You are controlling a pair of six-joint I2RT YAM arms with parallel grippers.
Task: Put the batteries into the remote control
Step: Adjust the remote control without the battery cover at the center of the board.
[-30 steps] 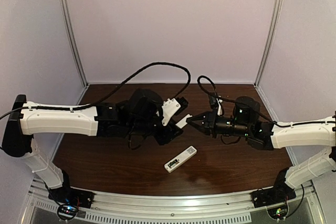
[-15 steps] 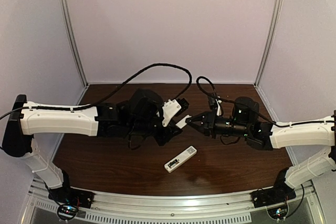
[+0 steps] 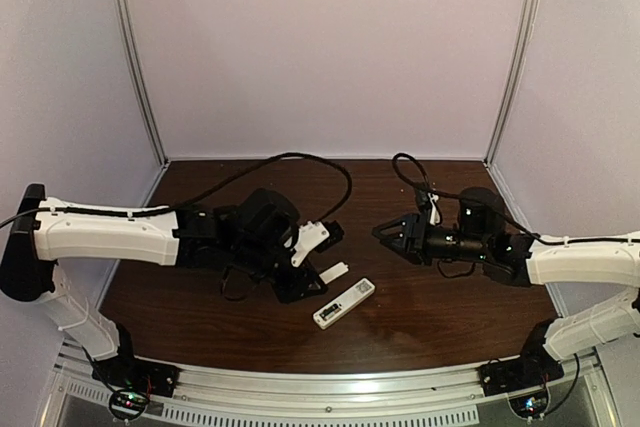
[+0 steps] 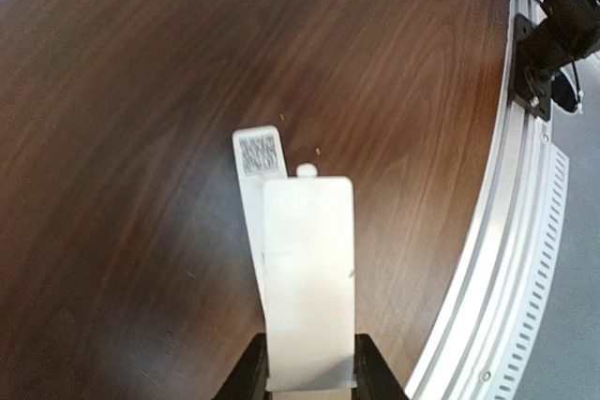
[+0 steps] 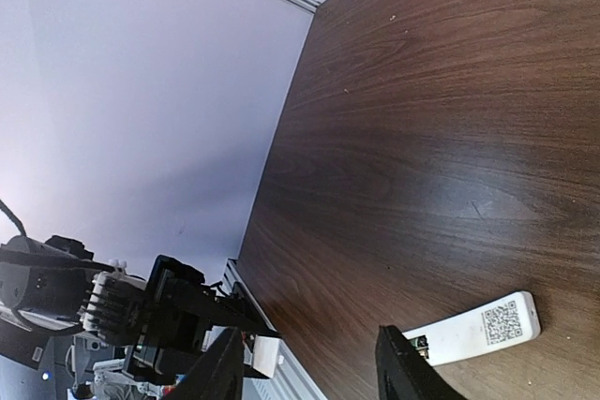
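Remote control (image 3: 344, 303) lies beside left pincer (image 4: 310, 377) gripping white cover (image 4: 309, 269); right pincer (image 3: 385, 234) wide.

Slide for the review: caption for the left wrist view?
Left jaws grip a flat white cover that hides most of the remote lying sticker-up on the wood table.

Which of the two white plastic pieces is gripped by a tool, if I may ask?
The short flat cover piece, clamped in the left tool; the longer remote control, bearing a code label, lies free on the table.
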